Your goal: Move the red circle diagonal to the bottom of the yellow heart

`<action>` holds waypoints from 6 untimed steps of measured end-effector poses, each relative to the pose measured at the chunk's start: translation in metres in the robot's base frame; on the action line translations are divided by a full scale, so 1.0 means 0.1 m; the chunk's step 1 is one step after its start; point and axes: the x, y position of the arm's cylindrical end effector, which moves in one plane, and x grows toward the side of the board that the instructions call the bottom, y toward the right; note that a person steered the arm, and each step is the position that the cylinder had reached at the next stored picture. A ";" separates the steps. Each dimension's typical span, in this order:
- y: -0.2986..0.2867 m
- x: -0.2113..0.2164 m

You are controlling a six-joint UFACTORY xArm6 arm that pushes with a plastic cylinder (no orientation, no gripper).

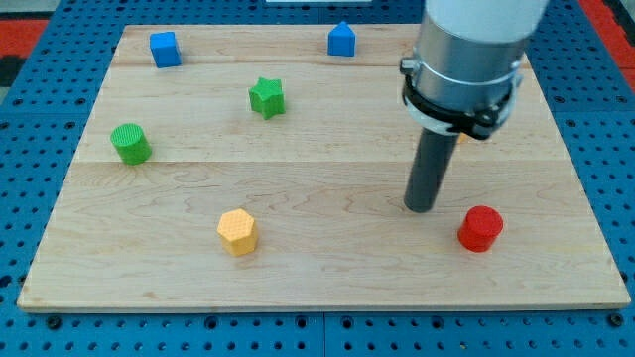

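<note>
The red circle (pixel 480 228) stands on the wooden board (pixel 317 288) at the view's lower right. My tip (pixel 421 208) rests on the board just left of the red circle and a little higher, with a small gap between them. A small yellow-orange sliver (pixel 462 139) shows behind the arm's grey body (pixel 466 59), right of the rod. Its shape is hidden, so I cannot tell whether it is the yellow heart.
A yellow hexagon (pixel 237 232) sits at the lower middle-left. A green circle (pixel 130 143) is at the left and a green star (pixel 266 97) at the upper middle. A blue cube (pixel 165 48) and a blue pointed block (pixel 341 40) stand along the top edge.
</note>
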 end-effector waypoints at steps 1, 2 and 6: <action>-0.10 -0.13; -0.16 -0.23; -0.42 -0.19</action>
